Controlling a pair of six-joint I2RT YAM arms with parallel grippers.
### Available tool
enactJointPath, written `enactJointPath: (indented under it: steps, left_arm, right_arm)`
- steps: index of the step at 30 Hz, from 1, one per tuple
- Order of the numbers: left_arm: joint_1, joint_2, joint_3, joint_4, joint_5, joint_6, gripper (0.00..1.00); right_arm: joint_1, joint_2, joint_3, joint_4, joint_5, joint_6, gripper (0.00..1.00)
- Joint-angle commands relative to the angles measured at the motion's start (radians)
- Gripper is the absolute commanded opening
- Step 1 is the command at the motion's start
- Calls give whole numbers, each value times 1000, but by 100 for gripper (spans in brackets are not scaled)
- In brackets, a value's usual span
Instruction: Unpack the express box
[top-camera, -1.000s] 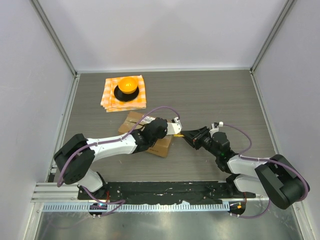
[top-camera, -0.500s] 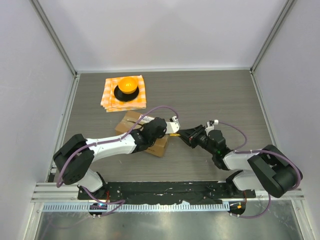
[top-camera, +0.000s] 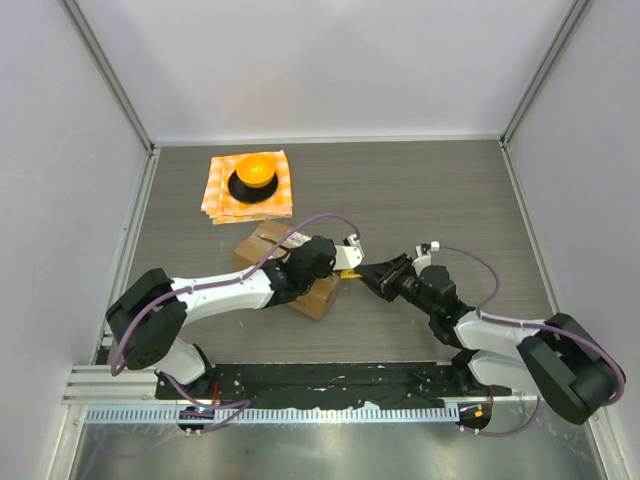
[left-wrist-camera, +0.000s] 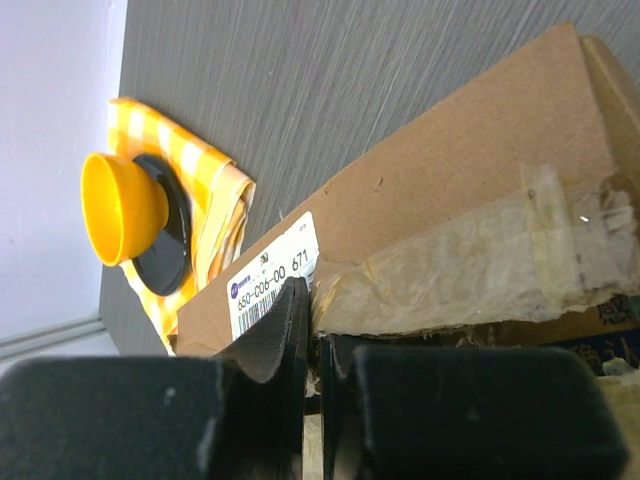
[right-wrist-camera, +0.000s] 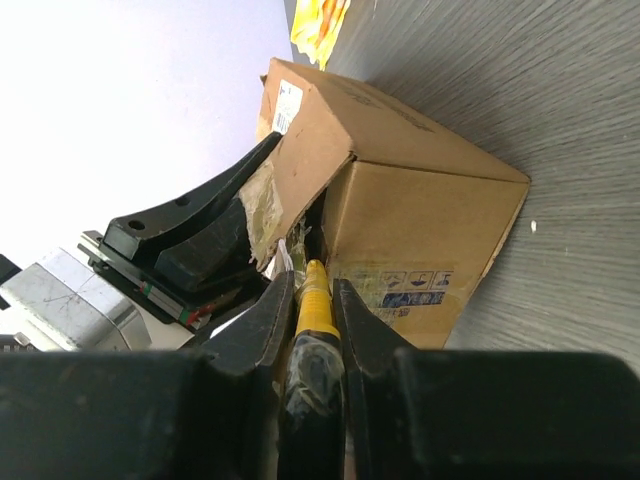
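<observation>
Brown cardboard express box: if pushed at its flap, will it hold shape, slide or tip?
The brown cardboard express box probably stays stiff: its panels and corners look crisp. Low and flat-sided, it would likelier slide on the smooth grey table than tip. Its wrinkled, peeling clear tape suggests the flap may flex first.

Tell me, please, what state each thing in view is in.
express box: taped, top flap lifted slightly
yellow tool: gripped, tip at the box's seam
left gripper: shut on the express box's flap
right gripper: shut on the yellow tool
yellow bowl: upright on the black saucer
checked cloth: folded, lying flat
</observation>
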Motion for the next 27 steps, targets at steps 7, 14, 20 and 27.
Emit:
enactJointPath:
  steps: [7,14,20,27]
  left_arm:
    - [38,52,46,-84,19,-78,33]
    - [56,11,237,-494,249,-156,80]
    - [163,-58,327,-736,570,-204,87]
    - [333,-135,287,-896,863,-128,83]
  right_arm:
    - [68,-247,32,-363,-309,-155,1]
    - [68,-241,81,-516,-263,-279,1]
    - [69,-288,151,-712,-185,-382,1]
    - [69,-344,196,-821,-120,-419,1]
